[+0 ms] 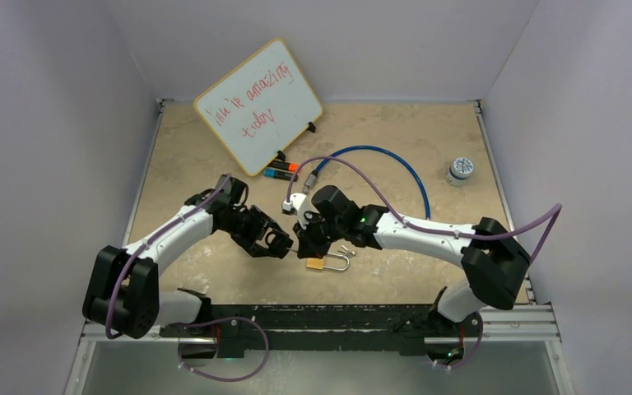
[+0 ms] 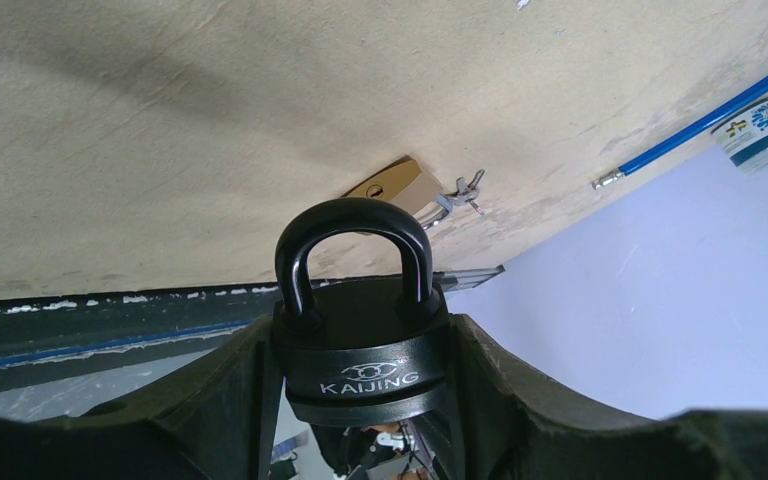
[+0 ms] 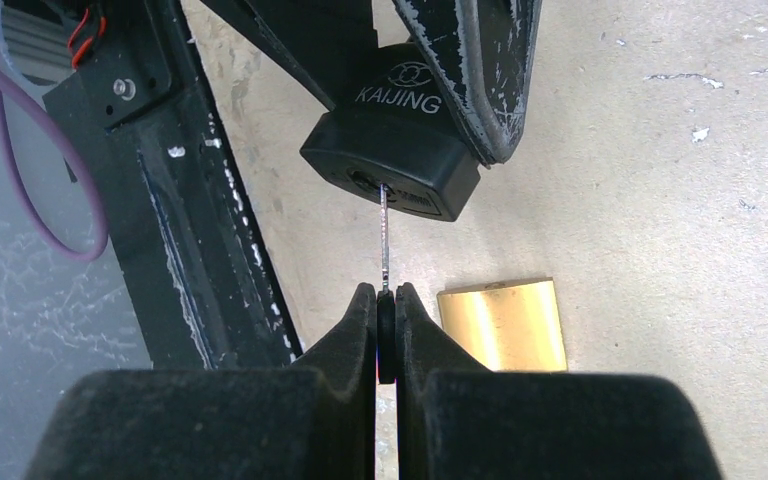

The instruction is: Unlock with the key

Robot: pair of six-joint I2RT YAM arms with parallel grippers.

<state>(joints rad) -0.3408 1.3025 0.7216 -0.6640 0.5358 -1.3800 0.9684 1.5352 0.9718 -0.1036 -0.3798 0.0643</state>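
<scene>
Key [image 3: 385, 240], tip in keyhole [image 3: 365, 181] of black padlock [image 3: 400, 150] (brass padlock [image 3: 503, 324] on table [image 3: 660, 200])

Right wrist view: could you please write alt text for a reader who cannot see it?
The right gripper is shut on the head of a key, whose thin blade reaches up to the keyhole of a black padlock marked KAIJING. The left gripper holds that padlock above the beige table, where a brass padlock lies.
</scene>
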